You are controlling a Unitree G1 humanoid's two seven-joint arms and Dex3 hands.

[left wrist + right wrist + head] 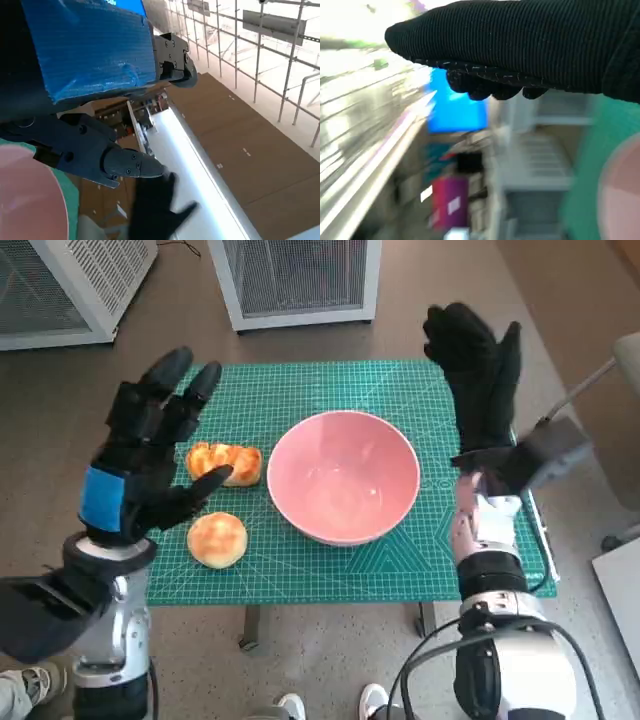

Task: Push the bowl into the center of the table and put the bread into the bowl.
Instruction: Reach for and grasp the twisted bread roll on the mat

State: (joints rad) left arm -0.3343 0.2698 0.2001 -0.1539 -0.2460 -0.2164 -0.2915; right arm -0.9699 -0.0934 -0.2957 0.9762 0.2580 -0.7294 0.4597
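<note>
The pink bowl point(343, 476) sits right about mid-frame in the head view, squarely on the green cutting mat point(330, 570) that covers the table, so the push part of the job looks done, or as good as done. Its inside shows nothing but pink: no bread in there yet.

And the bread? 2 pieces, both left of the bowl in the frame. The knobbly bread roll point(226, 462) lies just beside the bowl's left rim, and the round bun point(217, 539) sits below it toward the lower left, a little apart from the bowl. Neither is being held.

The left hand point(148, 450) hangs at the left of the frame with its fingers spread wide and nothing in its grasp; the thumb points toward the knobbly roll, and the hand seems to float above it, though contact is hard to judge from this angle. The right hand point(478, 374) is up at the upper right, flat and splayed beside the mat's far corner, empty too.

So by my reckoning, half is in the bag: what remains is to pick up bread and drop it into the bowl, and the left hand looks best placed.
</note>
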